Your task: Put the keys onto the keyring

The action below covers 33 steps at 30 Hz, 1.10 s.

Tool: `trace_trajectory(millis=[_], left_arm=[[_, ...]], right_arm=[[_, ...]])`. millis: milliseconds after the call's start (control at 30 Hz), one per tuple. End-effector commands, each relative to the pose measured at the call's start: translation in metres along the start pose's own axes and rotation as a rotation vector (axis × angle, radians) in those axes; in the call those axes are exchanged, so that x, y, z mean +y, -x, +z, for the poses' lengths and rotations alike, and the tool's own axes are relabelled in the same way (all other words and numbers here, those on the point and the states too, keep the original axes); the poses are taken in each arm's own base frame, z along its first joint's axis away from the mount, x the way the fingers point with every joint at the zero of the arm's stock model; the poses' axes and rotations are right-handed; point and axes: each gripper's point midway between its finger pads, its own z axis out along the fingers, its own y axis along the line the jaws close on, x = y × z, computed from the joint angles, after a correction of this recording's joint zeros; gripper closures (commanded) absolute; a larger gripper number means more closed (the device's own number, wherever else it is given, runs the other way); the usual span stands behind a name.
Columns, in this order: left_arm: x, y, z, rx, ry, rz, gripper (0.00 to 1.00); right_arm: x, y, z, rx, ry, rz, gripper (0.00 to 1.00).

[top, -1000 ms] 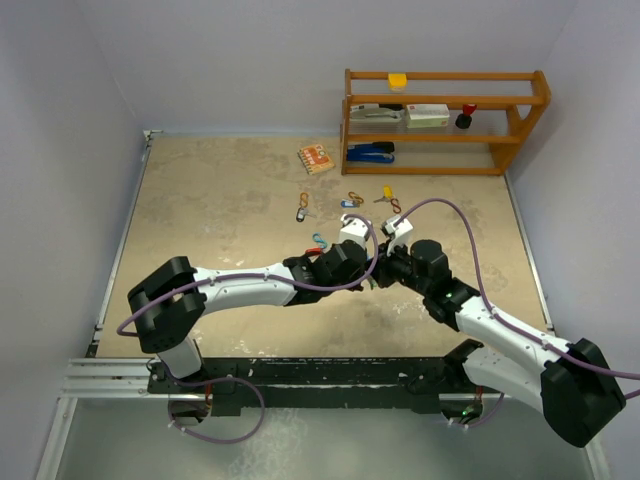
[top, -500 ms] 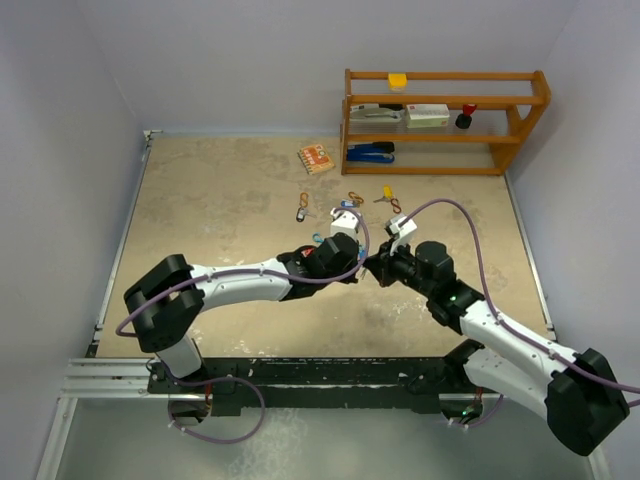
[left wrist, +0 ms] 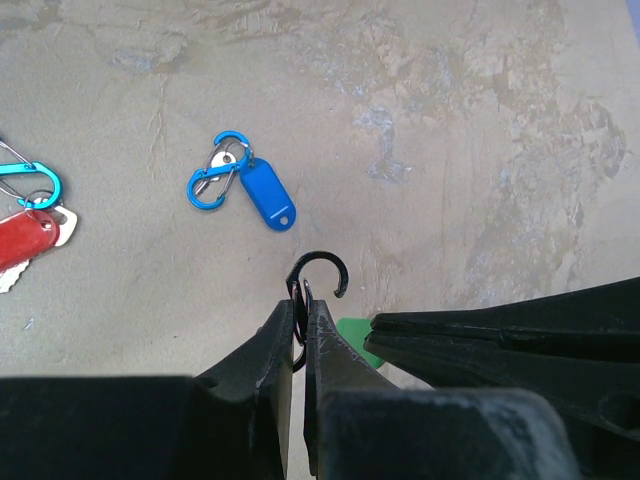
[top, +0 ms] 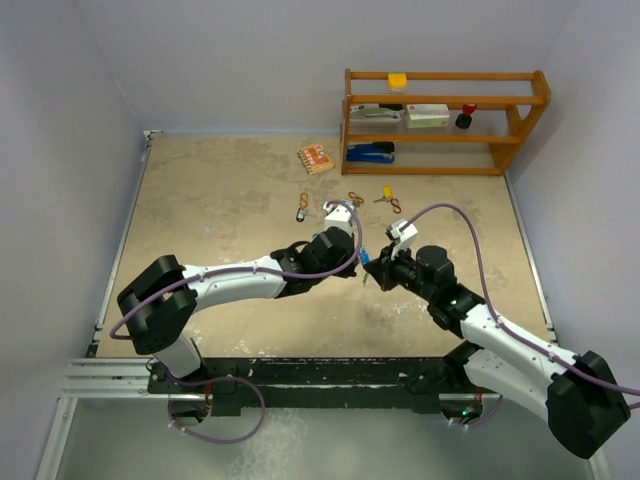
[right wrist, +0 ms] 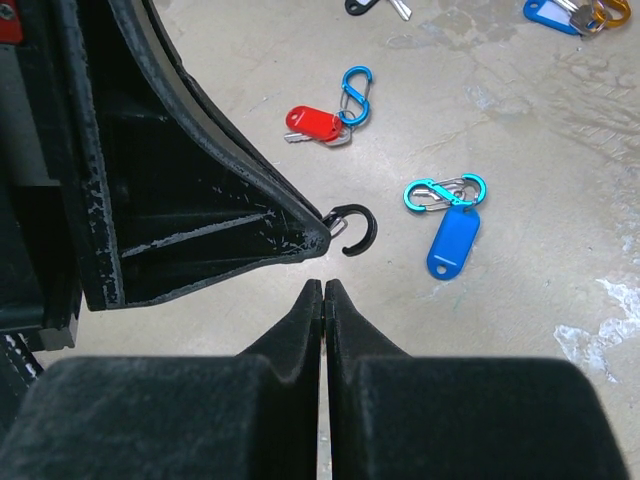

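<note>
My left gripper [left wrist: 302,300] is shut on a black S-shaped clip [left wrist: 318,275], whose open hook sticks out past the fingertips. The clip also shows in the right wrist view [right wrist: 355,228]. My right gripper [right wrist: 324,285] is shut, its tips just beside the left fingers. A green key tag [left wrist: 357,336] shows at its tips, mostly hidden. On the table lie a blue-tagged key [left wrist: 262,192] on a blue clip and a red-tagged key [right wrist: 312,122] on another clip. In the top view the two grippers, left [top: 352,262] and right [top: 372,270], meet mid-table.
More tagged keys lie farther back: a black one [top: 301,212], a blue one [top: 349,201] and a yellow one [top: 388,195]. An orange notebook lies behind them. A wooden shelf [top: 440,120] with a stapler stands at the back right.
The left gripper has moved slightly away from the bases, while the right one has barely moved. The left one still holds the black clip, and both stay shut.
</note>
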Motion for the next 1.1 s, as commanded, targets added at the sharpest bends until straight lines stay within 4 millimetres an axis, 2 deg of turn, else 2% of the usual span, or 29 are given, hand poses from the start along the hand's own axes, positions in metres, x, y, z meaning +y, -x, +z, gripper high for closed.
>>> trace_trajectory(millis=[0,200,1067], left_arm=[[-0.02,0.019,-0.009,-0.043,-0.085,-0.049,1.0],[-0.022,0.014,-0.008,-0.022,-0.109,-0.058,1.0],[-0.027,0.017,-0.013,-0.012,-0.168,-0.078,1.0]], right_arm=[[0.004,0.025,-0.002,-0.102,0.007,-0.031,1.0],[0.004,0.03,-0.002,-0.114,0.001,-0.035,1.0],[-0.001,0.036,0.003,-0.127,-0.022,-0.044,1.0]])
